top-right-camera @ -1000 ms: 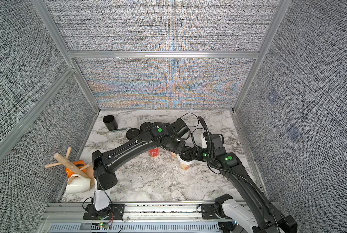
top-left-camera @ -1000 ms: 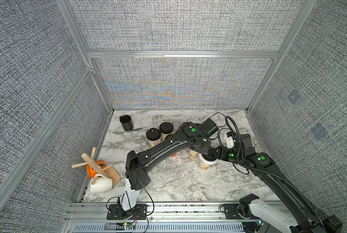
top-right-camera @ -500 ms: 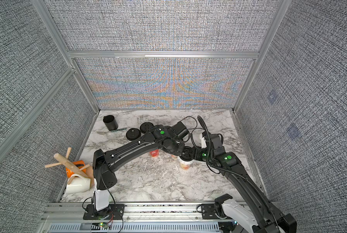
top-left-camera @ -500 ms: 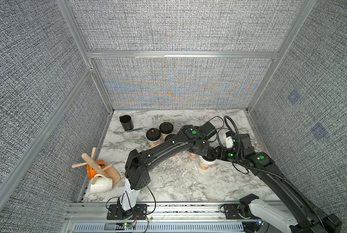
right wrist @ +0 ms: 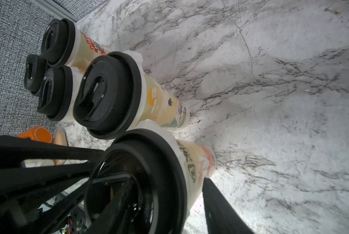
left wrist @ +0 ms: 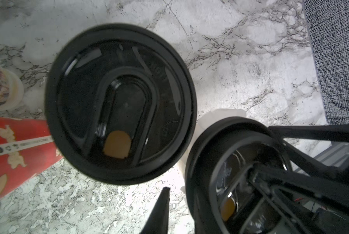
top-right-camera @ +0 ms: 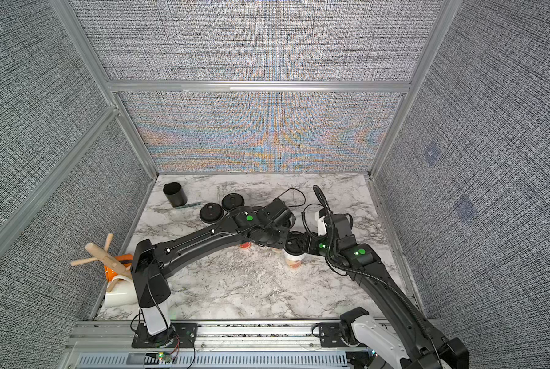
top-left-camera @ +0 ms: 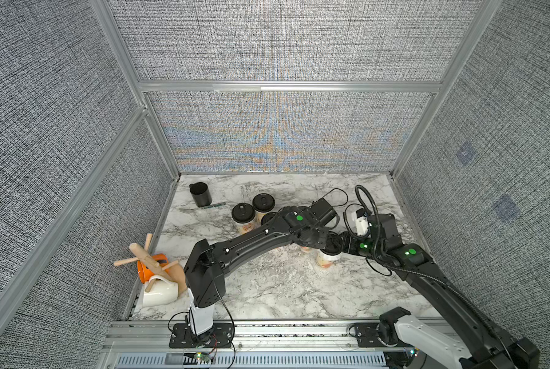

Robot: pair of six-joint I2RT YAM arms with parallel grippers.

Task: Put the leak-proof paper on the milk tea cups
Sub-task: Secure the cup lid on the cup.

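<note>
With left claw and right claw, crowding the black lid on the nearest milk tea cup. Failing to tell, for either, gripping from merely standing open. Finding leak-proof paper peeking out as a crinkled white fringe under that lid.

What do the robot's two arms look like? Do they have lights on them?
The left arm and the right arm are chunky and black, each with a white part at the bottom. Little green lights glow on their joints. Black cables loop near the wrists, and the right arm's cable is ribbed like a hose. The fingers are thin, black and pointed.
</note>
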